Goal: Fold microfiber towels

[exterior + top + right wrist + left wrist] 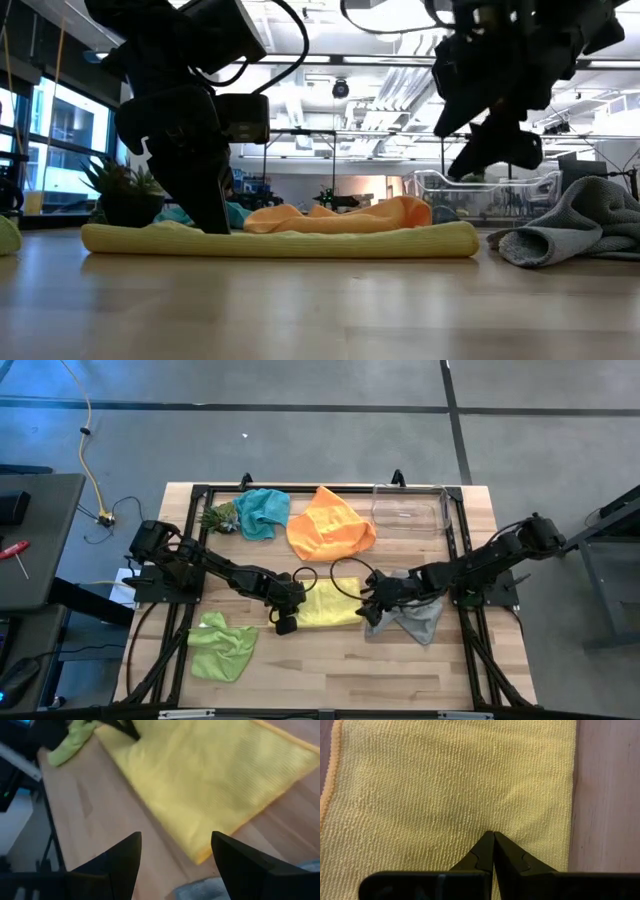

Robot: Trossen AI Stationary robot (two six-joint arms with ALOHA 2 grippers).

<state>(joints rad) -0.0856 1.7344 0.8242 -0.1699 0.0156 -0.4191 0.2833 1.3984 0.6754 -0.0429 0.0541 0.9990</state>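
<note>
Yellow towel [325,605] under closed left claw [493,836]

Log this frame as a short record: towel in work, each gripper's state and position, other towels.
towel in work: yellow towel, flat at table centre
left gripper: shut, tips pressed on the yellow towel
right gripper: open, empty, above the towel's right end
other towels: grey towel crumpled at right; lime green towel front left; teal towel and orange towel at back
</note>
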